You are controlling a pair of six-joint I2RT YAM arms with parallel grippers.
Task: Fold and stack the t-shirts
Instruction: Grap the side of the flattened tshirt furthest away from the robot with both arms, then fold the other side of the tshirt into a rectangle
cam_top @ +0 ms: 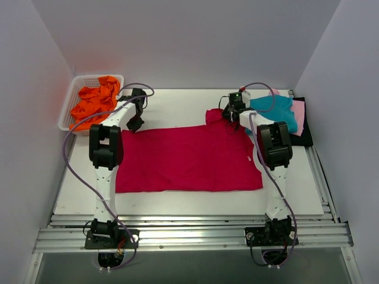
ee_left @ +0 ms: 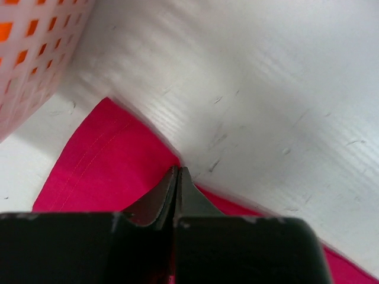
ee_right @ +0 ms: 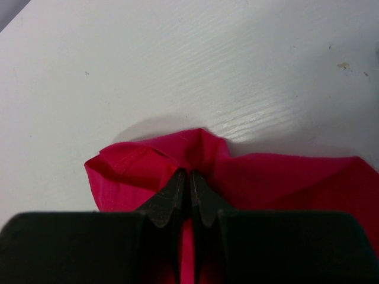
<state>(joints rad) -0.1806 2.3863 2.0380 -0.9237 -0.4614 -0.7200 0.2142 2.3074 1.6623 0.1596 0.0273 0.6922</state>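
The crimson-red t-shirt [cam_top: 189, 160] lies spread flat across the middle of the table. My left gripper [cam_top: 135, 124] is at the shirt's far left corner, jaws shut on the cloth edge [ee_left: 112, 160], with red showing between the fingers. My right gripper [cam_top: 228, 115] is at the far right corner, shut on a bunched fold of the red shirt [ee_right: 148, 163]. In the left wrist view that gripper [ee_left: 177, 173] pinches right at the hem. In the right wrist view the other gripper [ee_right: 190, 174] has cloth puckered around its tips.
A white lattice basket [cam_top: 74, 89] at the far left holds a bright orange t-shirt [cam_top: 95, 103]. At the far right lie a teal t-shirt [cam_top: 275, 109], a pale pink one [cam_top: 299, 115] and a black one [cam_top: 305, 139], close to my right arm.
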